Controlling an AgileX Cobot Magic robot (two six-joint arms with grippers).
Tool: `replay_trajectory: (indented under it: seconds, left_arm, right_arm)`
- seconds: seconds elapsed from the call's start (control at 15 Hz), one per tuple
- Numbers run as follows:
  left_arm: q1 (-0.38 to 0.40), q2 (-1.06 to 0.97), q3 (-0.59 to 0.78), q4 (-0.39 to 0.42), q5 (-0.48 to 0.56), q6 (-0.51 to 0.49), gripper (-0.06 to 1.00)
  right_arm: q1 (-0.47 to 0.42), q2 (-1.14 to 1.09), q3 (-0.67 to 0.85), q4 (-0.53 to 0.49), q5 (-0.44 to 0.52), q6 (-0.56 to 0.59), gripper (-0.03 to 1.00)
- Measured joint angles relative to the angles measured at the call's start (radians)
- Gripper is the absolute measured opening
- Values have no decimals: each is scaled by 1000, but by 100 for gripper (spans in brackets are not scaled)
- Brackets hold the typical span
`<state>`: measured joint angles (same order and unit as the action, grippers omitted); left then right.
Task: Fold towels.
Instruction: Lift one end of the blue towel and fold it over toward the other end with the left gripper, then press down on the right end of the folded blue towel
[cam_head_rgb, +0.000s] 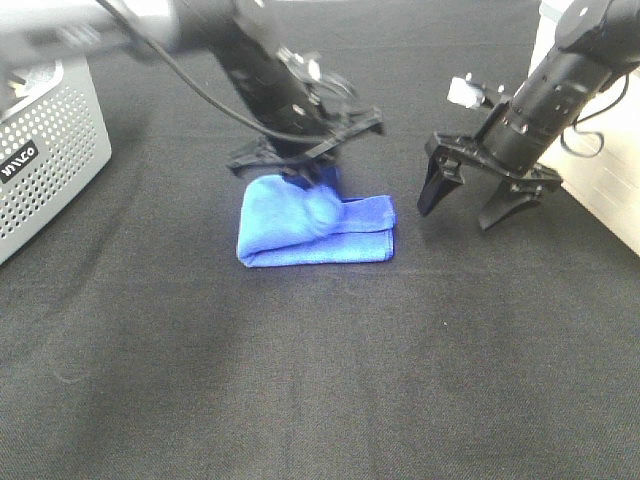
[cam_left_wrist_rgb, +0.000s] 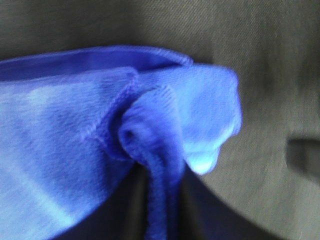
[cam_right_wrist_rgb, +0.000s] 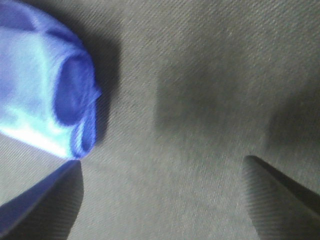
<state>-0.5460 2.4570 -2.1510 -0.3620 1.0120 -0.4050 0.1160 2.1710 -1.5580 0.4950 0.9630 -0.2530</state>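
Observation:
The royal-blue towel (cam_head_rgb: 315, 235) lies folded in a thick bundle on the black table, slightly back of centre. My left gripper (cam_head_rgb: 312, 178) is at its back edge. In the left wrist view the gripper (cam_left_wrist_rgb: 160, 222) is shut on a bunched fold of the towel (cam_left_wrist_rgb: 75, 140), which rises between the dark fingers. My right gripper (cam_head_rgb: 458, 216) hangs open and empty to the right of the towel, apart from it. In the right wrist view the gripper (cam_right_wrist_rgb: 160, 200) is spread wide over bare cloth, with the towel's rolled end (cam_right_wrist_rgb: 40, 90) to one side.
A grey perforated basket (cam_head_rgb: 50, 150) stands at the left edge. A white surface (cam_head_rgb: 610, 190) borders the table at the right. The black table cloth (cam_head_rgb: 320, 380) stretches toward the front.

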Motion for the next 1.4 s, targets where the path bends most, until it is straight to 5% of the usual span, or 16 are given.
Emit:
replay_trajectory:
  seconds: [0.27, 0.67, 0.93, 1.4]
  left_arm:
    - [-25, 13, -19, -107, -68, -18, 53]
    - [26, 8, -139, -39, 21, 6, 55]
    - [149, 8, -239, 60, 180, 9, 55]
    - [313, -3, -245, 102, 201, 17, 55]
  right_arm:
    - [0, -50, 0, -6, 0, 6, 81]
    - [0, -52, 0, 21, 25, 45, 81]
    - [5, -52, 0, 307, 31, -100, 81]
    - [153, 21, 0, 717, -66, -369, 80]
